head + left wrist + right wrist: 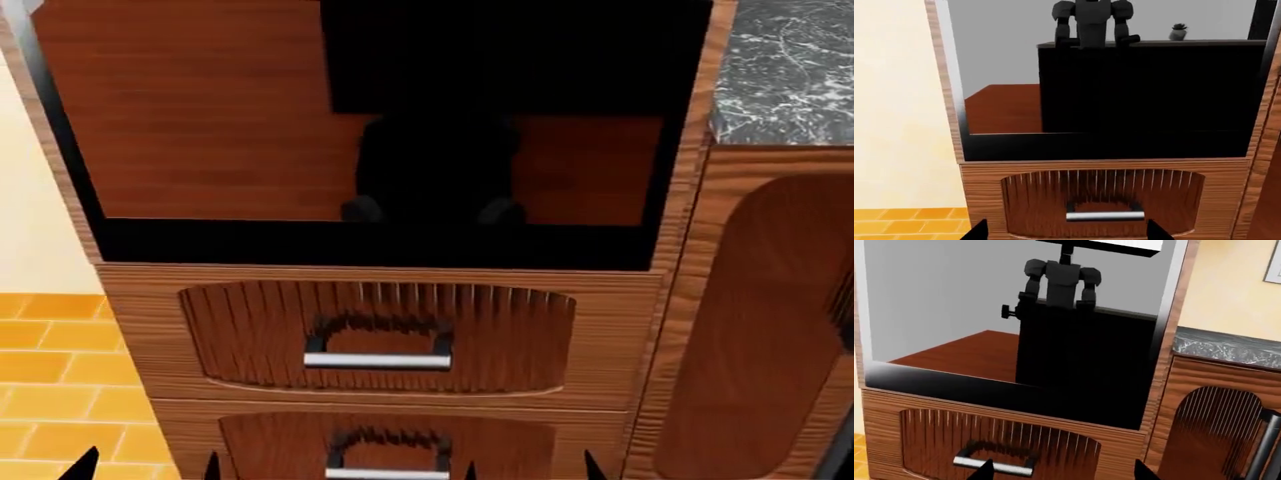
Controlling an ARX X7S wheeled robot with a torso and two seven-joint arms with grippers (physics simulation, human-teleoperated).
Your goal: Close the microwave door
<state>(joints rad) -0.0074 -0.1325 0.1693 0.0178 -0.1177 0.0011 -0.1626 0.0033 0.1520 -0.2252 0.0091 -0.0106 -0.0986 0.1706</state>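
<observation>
The microwave door is a large glossy black panel that lies flat in the wood-framed front of the microwave. It looks flush with the cabinet. Its mirror-like glass reflects the robot and a reddish-brown floor, and it also fills part of the right wrist view. My left gripper and right gripper show only as black fingertips low in the head view, below the door and in front of the drawers. Both are open and hold nothing. The left gripper and the right gripper each face a drawer front.
Two ribbed wooden drawer fronts with silver bar handles sit under the door. To the right stand a wooden cabinet door with a black handle and a marble countertop. Orange floor tiles and a cream wall lie to the left.
</observation>
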